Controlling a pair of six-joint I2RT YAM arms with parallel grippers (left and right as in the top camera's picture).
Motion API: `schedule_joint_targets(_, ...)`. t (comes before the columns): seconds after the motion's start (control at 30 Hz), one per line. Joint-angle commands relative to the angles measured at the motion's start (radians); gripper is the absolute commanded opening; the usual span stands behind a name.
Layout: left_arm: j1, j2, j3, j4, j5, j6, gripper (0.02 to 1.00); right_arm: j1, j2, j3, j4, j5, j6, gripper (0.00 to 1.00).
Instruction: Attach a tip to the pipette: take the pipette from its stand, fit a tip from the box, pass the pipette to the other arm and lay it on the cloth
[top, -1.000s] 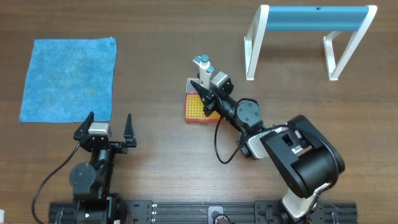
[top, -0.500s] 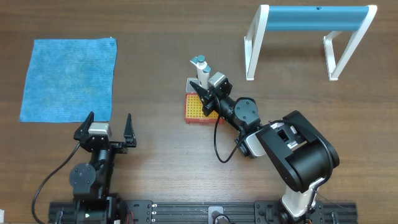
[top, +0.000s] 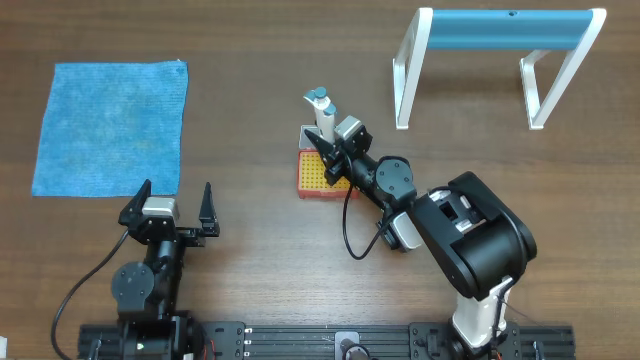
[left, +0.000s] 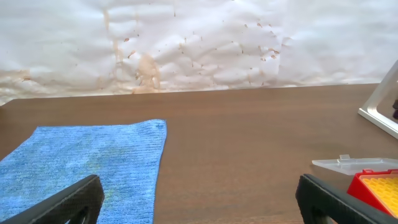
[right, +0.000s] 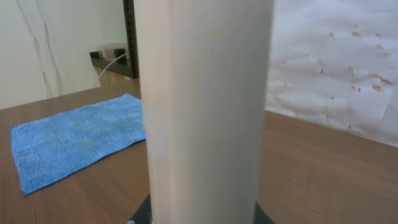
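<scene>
My right gripper (top: 331, 152) is shut on the white pipette (top: 323, 112) and holds it upright over the red tip box (top: 312, 180) with its yellow insert, at the table's middle. The pipette's blue cap points up toward the camera. Seen from the right wrist, the pipette's pale body (right: 205, 112) stands close in front, with the blue cloth (right: 74, 140) beyond. The blue cloth (top: 112, 128) lies flat at the far left. My left gripper (top: 172, 207) rests open just in front of the cloth, with nothing between its fingers (left: 65, 205).
A white stand with a blue top bar (top: 505, 30) stands at the far right. The tip box's clear lid (left: 351, 164) lies open behind the box (left: 376, 186). Bare wood lies between the cloth and the box.
The right arm has edged slightly left and away with the pipette. The left arm has not moved.
</scene>
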Motion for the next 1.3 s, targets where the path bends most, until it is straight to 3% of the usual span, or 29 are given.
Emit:
schedule_joint_targets(0.03,0.004,-0.004,-0.002,-0.005,-0.007,-0.016,0.996,-0.006,0.069,-0.037,-0.040,-0.031,-0.010,0.080)
schedule_joint_targets(0.23,0.004,-0.004,-0.002,-0.005,-0.007,-0.016,0.996,-0.006,0.051,-0.036,-0.034,-0.031,-0.010,0.080)
schedule_joint_targets(0.4,0.004,-0.004,-0.002,-0.005,-0.007,-0.016,0.996,-0.018,-0.202,-0.018,-0.037,-0.032,-0.011,0.082)
schedule_joint_targets(0.5,0.004,-0.004,-0.002,-0.005,-0.007,-0.016,0.996,-0.018,-0.348,0.002,-0.076,-0.106,-0.010,0.080)
schedule_joint_targets(0.53,0.004,-0.004,-0.002,-0.005,-0.007,-0.016,0.998,-0.018,-0.400,0.004,-0.127,-0.138,-0.010,0.080)
schedule_joint_targets(0.57,0.004,-0.004,-0.002,-0.005,-0.007,-0.016,0.996,-0.018,-0.517,0.035,-0.305,-0.235,-0.007,0.080)
schedule_joint_targets(0.63,0.004,-0.004,-0.002,-0.005,-0.007,-0.016,0.996,-0.018,-0.703,0.138,-0.742,-0.331,-0.007,0.080)
schedule_joint_targets(0.7,0.004,-0.004,-0.002,-0.005,-0.007,-0.016,0.996,-0.019,-0.852,0.281,-1.280,-0.338,-0.007,0.082)
schedule_joint_targets(0.8,0.004,-0.004,-0.002,-0.005,-0.007,-0.016,0.996,0.002,-0.914,0.312,-1.667,-0.357,0.002,0.080)
schedule_joint_targets(0.93,0.004,-0.004,-0.002,-0.005,-0.007,-0.016,0.996,0.016,-0.914,0.311,-1.766,-0.557,0.223,0.080)
schedule_joint_targets(0.97,0.004,-0.004,-0.002,-0.005,-0.007,-0.016,0.996,0.016,-0.914,0.311,-1.765,-0.563,0.279,0.080)
schedule_joint_targets(1.17,0.004,-0.004,-0.002,-0.005,-0.007,-0.016,0.996,0.016,-0.914,0.311,-1.739,-0.562,0.282,0.080)
schedule_joint_targets(1.2,0.004,-0.004,-0.002,-0.003,0.040,-0.034,0.996,0.016,-0.914,0.311,-1.739,-0.562,0.286,0.080)
schedule_joint_targets(1.23,0.004,-0.004,-0.002,0.016,0.187,-0.166,0.996,0.016,-0.914,0.311,-1.739,-0.562,0.303,0.080)
schedule_joint_targets(1.27,0.004,-0.004,-0.002,0.022,0.346,-0.359,0.996,0.016,-0.914,0.311,-1.739,-0.562,0.317,0.080)
schedule_joint_targets(1.3,0.004,-0.004,-0.002,0.020,0.570,-0.692,0.998,0.016,-0.914,0.311,-1.739,-0.562,0.336,0.066)
